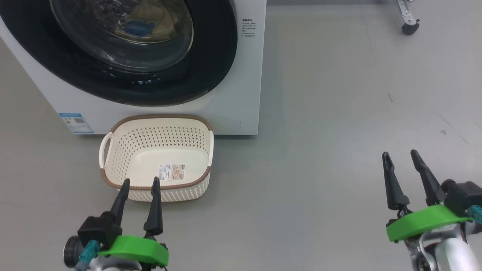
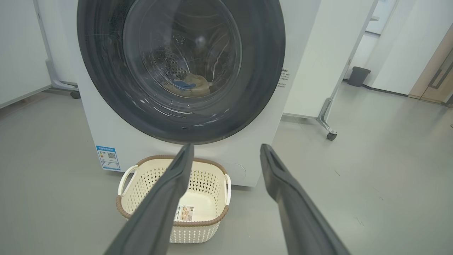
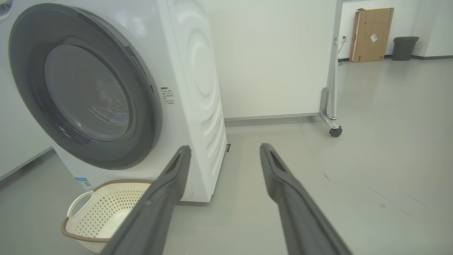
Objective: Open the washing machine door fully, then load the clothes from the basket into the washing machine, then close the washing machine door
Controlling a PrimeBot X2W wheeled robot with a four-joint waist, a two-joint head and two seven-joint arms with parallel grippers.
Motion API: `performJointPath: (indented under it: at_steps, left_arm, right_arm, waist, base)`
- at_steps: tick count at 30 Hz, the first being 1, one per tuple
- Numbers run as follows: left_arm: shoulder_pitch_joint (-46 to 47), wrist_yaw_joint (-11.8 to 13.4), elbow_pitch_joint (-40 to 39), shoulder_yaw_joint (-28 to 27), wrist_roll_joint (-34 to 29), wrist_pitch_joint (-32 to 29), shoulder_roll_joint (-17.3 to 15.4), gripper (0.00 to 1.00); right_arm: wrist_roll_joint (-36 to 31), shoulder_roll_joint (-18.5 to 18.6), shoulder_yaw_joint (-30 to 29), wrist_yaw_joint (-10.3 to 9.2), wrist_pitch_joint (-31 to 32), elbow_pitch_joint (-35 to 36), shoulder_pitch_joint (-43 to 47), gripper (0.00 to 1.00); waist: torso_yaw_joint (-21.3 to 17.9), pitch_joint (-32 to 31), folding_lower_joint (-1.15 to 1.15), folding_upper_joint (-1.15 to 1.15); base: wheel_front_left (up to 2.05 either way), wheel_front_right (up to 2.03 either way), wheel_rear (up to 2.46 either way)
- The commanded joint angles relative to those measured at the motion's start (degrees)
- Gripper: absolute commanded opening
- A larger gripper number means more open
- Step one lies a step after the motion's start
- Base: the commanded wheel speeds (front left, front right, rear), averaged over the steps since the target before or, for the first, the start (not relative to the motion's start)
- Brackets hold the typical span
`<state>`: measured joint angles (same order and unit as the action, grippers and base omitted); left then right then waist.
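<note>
Large round door point(image 1: 214, 64) with wide glossy black rim and bulging clear glass bowl, shut flush on the front of the big white front-loading washing machine point(image 1: 233, 105). Behind the glass, low in the steel drum, pale cream-yellow clothes point(image 1: 150, 17) with a bright blue patch. Just before the machine's foot, on the grey floor point(image 1: 320, 150), small cream perforated plastic basket point(image 1: 158, 117) with brown rim and white side handles, label sticker on its bare bottom. Left pincer point(image 1: 141, 180) near the basket's near side, fingers spread wide, gripping nothing; right pincer point(image 1: 399, 152) well off to the right above the floor, likewise wide apart, holding nothing.
</note>
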<state>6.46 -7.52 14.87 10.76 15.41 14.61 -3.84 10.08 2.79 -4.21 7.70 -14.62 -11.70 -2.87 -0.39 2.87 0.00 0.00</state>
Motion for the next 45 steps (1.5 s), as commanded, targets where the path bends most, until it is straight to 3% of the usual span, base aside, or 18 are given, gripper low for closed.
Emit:
performJointPath:
  at_steps: [1,45]
  left_arm:
    - [1.6,0.0,-1.5,-2.0,0.2,0.4,-0.9,1.0]
    - [1.4,0.0,0.4,0.1,6.0,0.4,-2.5,1.0]
  right_arm:
    - [0.4,0.9,1.2,-0.21,-0.4,2.2,-1.7,1.0]
    - [0.0,1.2,1.0,-0.21,-0.4,1.7,-1.1,1.0]
  waist:
    - [0.0,0.0,0.0,0.0]
    - [1.1,-0.5,0.0,0.0]
  base:
    - [0.0,0.0,0.0]
    - [0.0,0.0,0.0]
